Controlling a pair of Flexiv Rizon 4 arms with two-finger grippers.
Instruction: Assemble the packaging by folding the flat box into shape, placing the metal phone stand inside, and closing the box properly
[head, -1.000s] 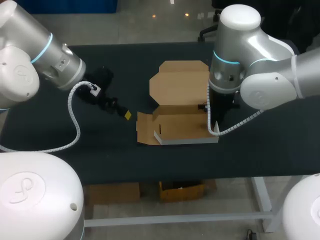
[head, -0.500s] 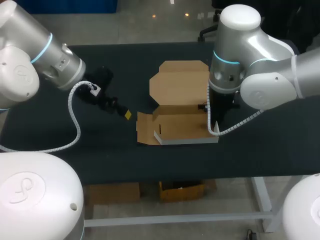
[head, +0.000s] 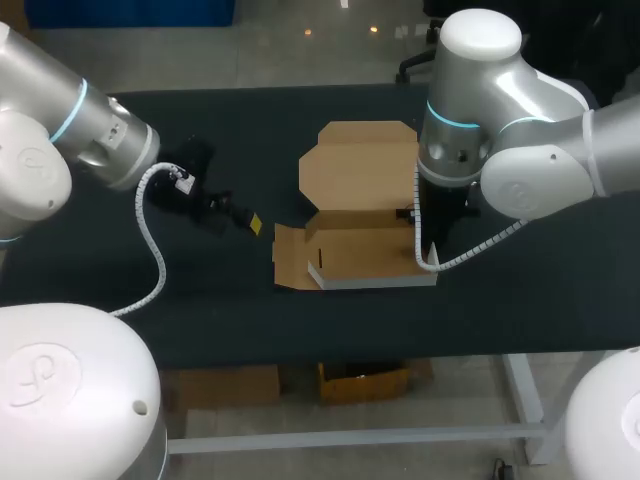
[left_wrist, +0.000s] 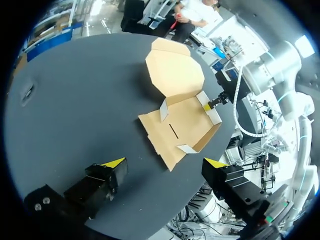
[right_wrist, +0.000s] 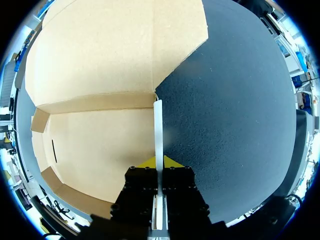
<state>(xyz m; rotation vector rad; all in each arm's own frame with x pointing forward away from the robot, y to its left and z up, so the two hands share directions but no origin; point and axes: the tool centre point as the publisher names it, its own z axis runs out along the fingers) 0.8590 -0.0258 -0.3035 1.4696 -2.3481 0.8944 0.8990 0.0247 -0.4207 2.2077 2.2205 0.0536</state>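
Grips the right flap (right_wrist: 158, 125) of the cardboard box (head: 365, 255) with the right end effector (right_wrist: 159, 161); has the flat left flap (head: 288, 256) nearer the open left end effector (left_wrist: 164, 163).

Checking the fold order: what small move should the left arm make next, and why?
Probably ease the left gripper toward the box's left flap to lift it. That flap lies flat on the table, the left gripper is open and apart from it, and the right gripper is shut on the right wall, holding it upright.
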